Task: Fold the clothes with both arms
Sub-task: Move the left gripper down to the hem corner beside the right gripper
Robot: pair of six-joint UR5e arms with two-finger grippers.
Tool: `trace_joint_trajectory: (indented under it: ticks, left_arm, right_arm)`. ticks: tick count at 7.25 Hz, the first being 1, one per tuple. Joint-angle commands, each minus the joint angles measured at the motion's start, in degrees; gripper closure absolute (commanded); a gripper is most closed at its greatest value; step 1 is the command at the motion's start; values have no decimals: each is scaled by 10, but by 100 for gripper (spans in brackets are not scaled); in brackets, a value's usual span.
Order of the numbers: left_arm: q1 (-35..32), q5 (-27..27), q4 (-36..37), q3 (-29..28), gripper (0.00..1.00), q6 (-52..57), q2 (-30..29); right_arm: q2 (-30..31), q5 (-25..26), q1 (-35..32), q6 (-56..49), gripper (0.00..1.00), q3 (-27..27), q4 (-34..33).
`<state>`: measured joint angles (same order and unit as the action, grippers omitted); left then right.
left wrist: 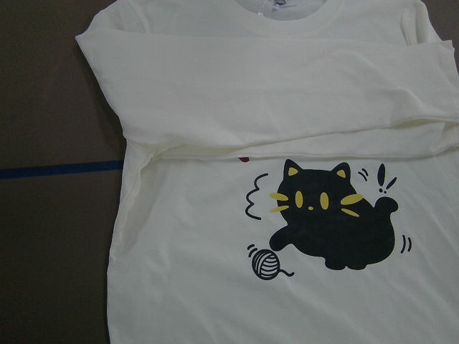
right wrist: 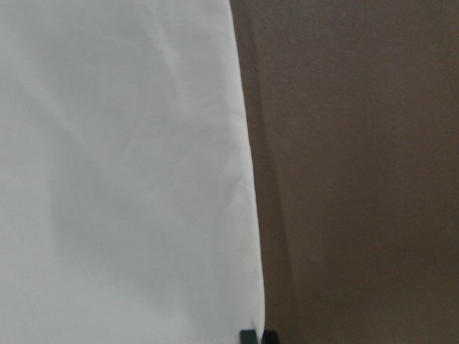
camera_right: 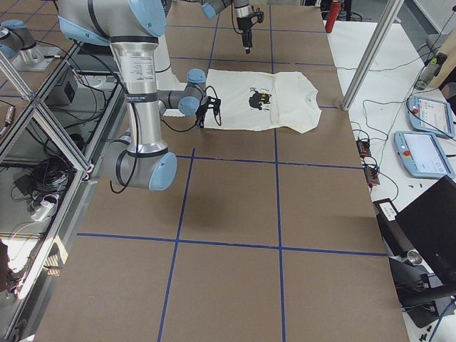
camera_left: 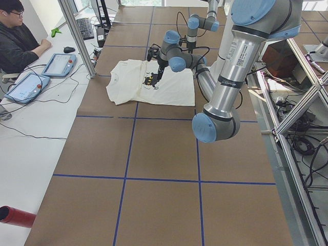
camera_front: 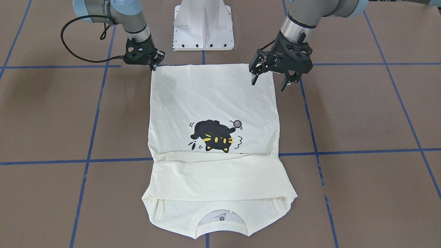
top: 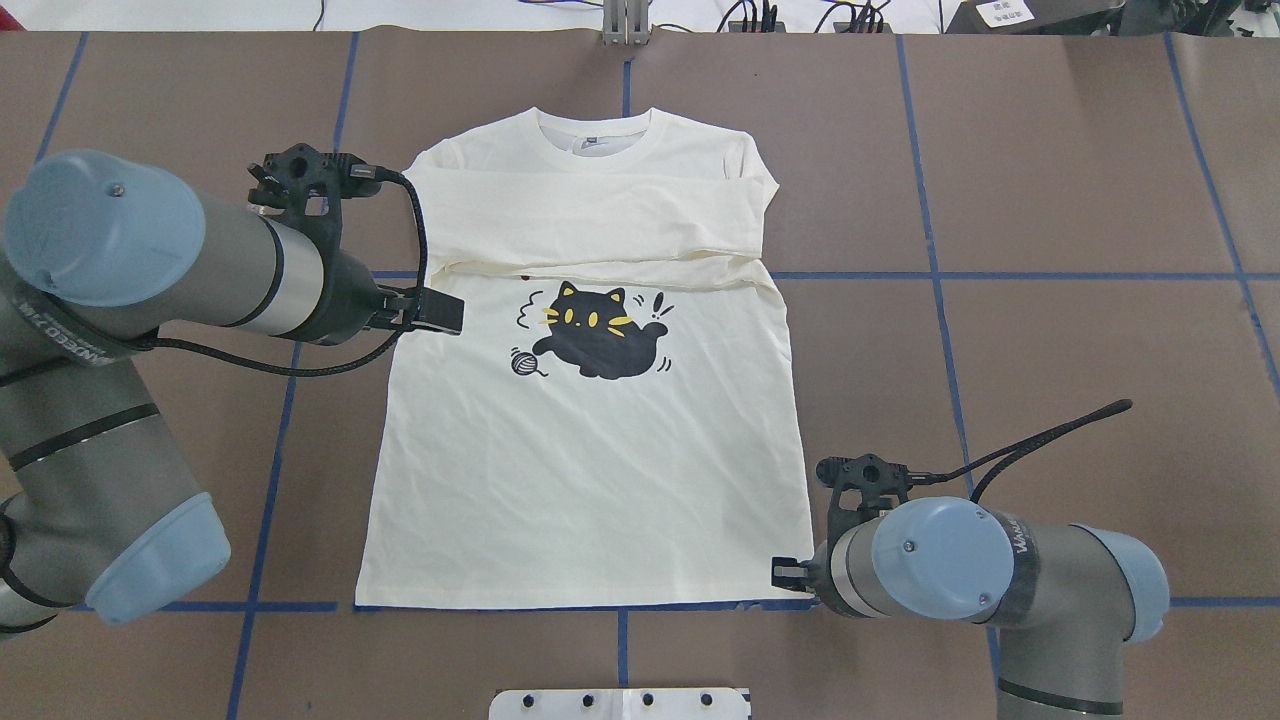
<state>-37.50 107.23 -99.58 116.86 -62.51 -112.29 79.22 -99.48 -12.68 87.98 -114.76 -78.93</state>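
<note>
The cream T-shirt [camera_front: 213,100] lies flat and front up on the brown table, collar away from me. Its sleeves are folded across the chest above the black cat print [top: 600,340], and the red word is almost wholly hidden under them. My left gripper [camera_front: 269,83] is open and empty, hovering above the shirt's left side; its wrist view shows the cat and folded sleeves [left wrist: 287,107] from a height. My right gripper [camera_front: 153,66] is down at the shirt's near right hem corner [top: 800,590]. Its fingertips [right wrist: 249,335] are together at the cloth's edge.
The white pedestal base [camera_front: 203,27] stands just behind the hem. Blue tape lines [top: 1000,275] cross the brown table. An operator [camera_left: 15,41] sits at a side desk with tablets [camera_left: 59,64] beyond the collar end. Metal frames [camera_right: 43,121] flank my side.
</note>
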Motion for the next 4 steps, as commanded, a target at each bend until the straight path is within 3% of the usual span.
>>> trace_joint_trajectory:
  ticks: [1, 3, 4]
  left_arm:
    - [1, 14, -5, 0, 0, -9, 36]
    - [35, 22, -60, 17, 0, -136, 108]
    - [86, -15, -94, 17, 1, -215, 135]
  right_arm:
    - [1, 6, -3, 3, 100, -13, 2]
    - [1, 2, -14, 2, 100, -24, 4]
    - [0, 1, -17, 2, 100, -25, 6]
